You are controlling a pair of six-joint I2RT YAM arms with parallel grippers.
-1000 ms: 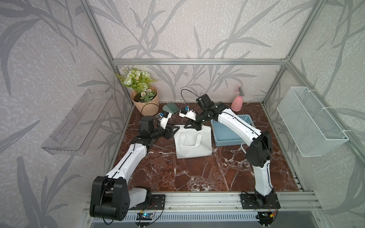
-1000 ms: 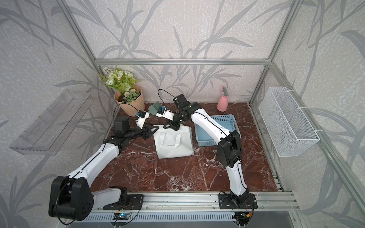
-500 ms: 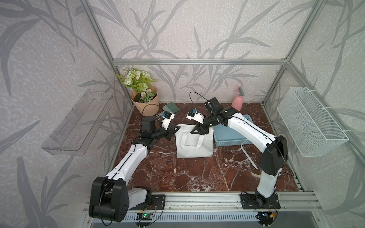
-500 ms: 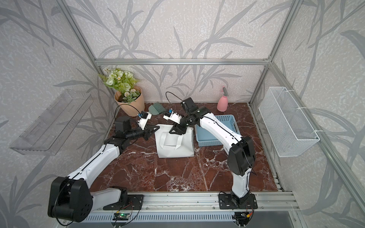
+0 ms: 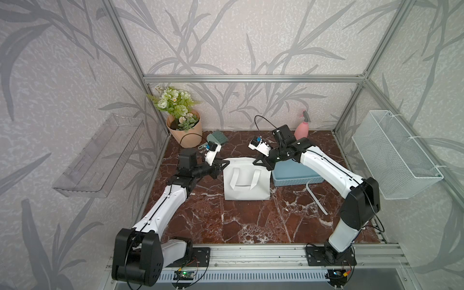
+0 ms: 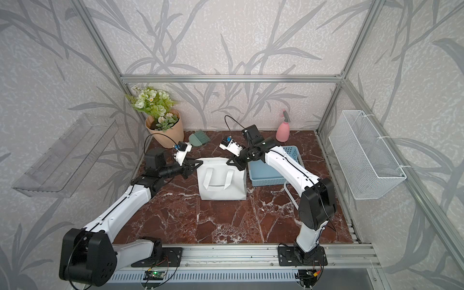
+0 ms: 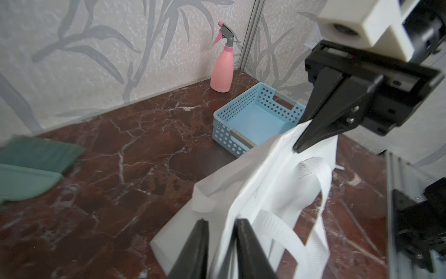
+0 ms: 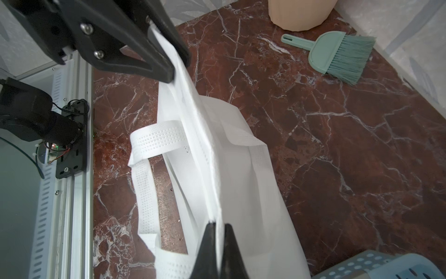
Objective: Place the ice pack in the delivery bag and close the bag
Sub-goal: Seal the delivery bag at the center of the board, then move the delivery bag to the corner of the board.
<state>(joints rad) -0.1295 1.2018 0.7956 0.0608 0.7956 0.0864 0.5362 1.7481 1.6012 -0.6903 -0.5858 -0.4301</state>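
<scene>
The delivery bag (image 5: 247, 179) is standing in the middle of the red marble tabletop (image 5: 251, 223), its mouth still pressed flat, so no lining is showing. The ice pack is not appearing in any view, and the light-blue basket (image 7: 229, 135) just beside the bag is showing nothing inside where it can be seen. The right gripper (image 8: 219, 223) is pinching the bag's top edge at the basket-side corner, jaws closed tight on the fabric. At the opposite corner the left gripper (image 7: 222, 221) is straddling the same edge with its jaws narrowly apart; whether they are truly gripping cannot be told. Over the past second the right arm has been swinging its elbow outward and sliding its claw along the rim away from the left one, and the edge is now running straighter between the two. That is suggesting the bag is being readied for opening, with the placing itself yet to begin. The bag is looking like soft, matte non-woven cloth that creases easily, its two loop handles (image 8: 156, 135) carrying a dotted emboss. The basket is rigid perforated plastic, the tabletop glossy and veined. Farther back, a pink spray bottle (image 7: 223, 70) and a green hand brush (image 8: 342, 58) are sitting near the wall
</scene>
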